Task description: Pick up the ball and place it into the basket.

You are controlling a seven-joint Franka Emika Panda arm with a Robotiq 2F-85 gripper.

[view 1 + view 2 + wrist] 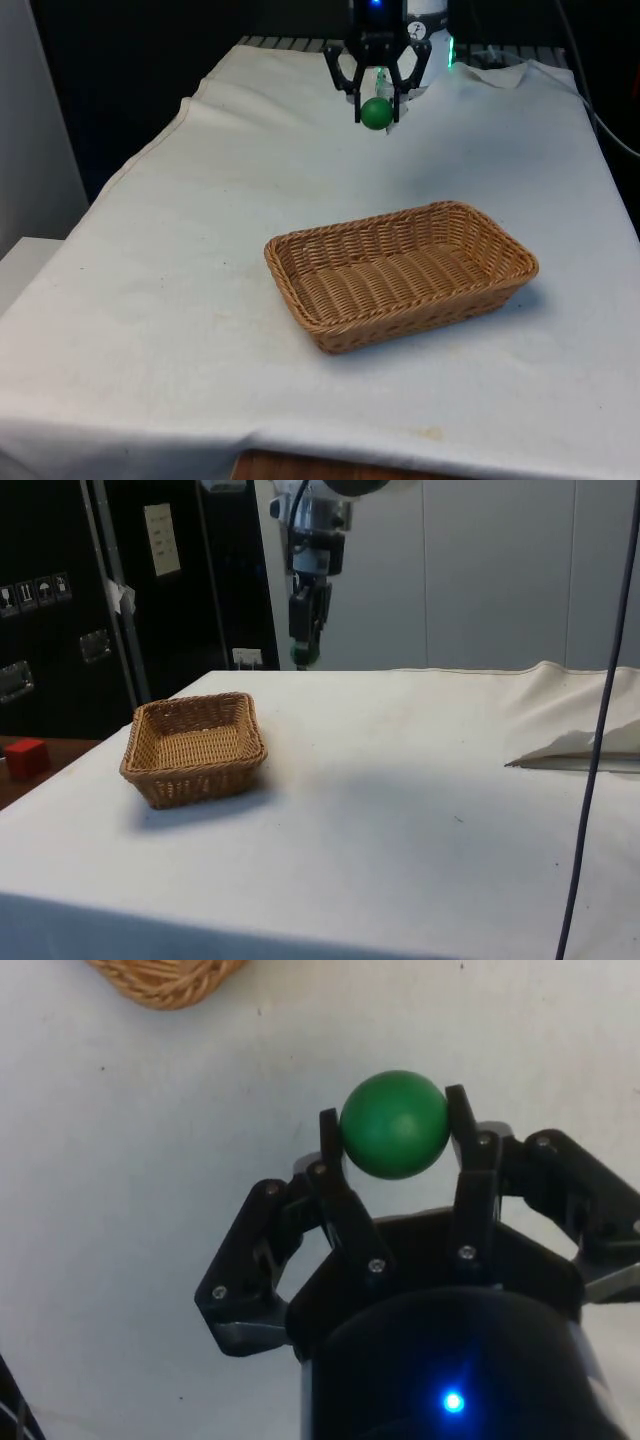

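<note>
The green ball (394, 1124) is pinched between the fingers of the hand (377, 108), raised above the table (180, 250). The basket (400, 272) lies well apart, toward the near edge.

The ball (376, 113) hangs in the end effector (377, 106) above the table (180, 300), behind the basket (400, 272).
</note>
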